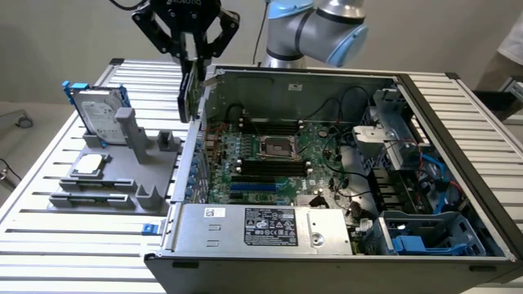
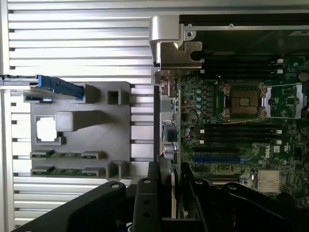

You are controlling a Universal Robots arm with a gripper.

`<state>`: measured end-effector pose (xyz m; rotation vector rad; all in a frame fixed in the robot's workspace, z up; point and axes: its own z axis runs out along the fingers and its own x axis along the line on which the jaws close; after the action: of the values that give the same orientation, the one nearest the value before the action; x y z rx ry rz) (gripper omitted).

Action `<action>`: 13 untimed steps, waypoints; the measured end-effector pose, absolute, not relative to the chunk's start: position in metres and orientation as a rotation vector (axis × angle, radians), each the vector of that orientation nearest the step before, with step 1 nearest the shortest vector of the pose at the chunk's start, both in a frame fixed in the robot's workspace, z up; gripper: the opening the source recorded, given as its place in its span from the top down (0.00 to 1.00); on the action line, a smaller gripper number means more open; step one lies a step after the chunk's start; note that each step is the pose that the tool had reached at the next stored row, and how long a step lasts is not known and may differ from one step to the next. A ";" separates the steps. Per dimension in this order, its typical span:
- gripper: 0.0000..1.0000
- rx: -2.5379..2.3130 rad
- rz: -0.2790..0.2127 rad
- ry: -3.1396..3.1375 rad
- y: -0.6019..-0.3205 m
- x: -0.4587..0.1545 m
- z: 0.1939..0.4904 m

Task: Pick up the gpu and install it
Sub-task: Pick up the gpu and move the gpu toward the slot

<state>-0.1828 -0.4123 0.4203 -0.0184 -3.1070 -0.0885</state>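
Note:
My gripper (image 1: 196,60) is shut on the gpu (image 1: 188,92), which hangs edge-on as a thin dark card. It hangs above the left wall of the open computer case (image 1: 245,229), between the case and the grey fixture (image 1: 151,199). In the wrist view the gripper (image 2: 171,195) holds the gpu (image 2: 167,145) edge-on over that same wall, with its silver bracket (image 2: 169,46) at the far end. The motherboard (image 1: 315,142) lies flat inside the case, with a blue slot (image 1: 249,185) (image 2: 217,158) near its front edge. The card is above the case and touches nothing.
The grey fixture holds a hard drive in a blue frame (image 1: 98,116), a square processor chip (image 1: 90,162) (image 2: 47,129) and memory sticks (image 2: 67,155). A power supply (image 1: 261,228), cables and a drive cage (image 1: 425,229) crowd the case. A person (image 1: 511,52) stands at the exterior view's right edge.

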 end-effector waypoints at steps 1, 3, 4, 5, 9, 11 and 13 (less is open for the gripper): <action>0.71 -0.018 -0.089 -3.106 -0.413 -0.178 0.421; 0.71 -0.018 -0.090 -3.106 -0.413 -0.169 0.421; 0.71 -0.018 -0.090 -3.106 -0.414 -0.165 0.421; 0.71 -0.018 -0.091 -3.106 -0.414 -0.160 0.421; 0.71 -0.018 -0.093 -3.106 -0.415 -0.142 0.421; 0.71 -0.018 -0.094 -3.106 -0.415 -0.133 0.421; 0.71 -0.017 -0.094 -3.106 -0.416 -0.124 0.421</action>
<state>-0.1238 -0.4156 0.4207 -0.0170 -3.1056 -0.0937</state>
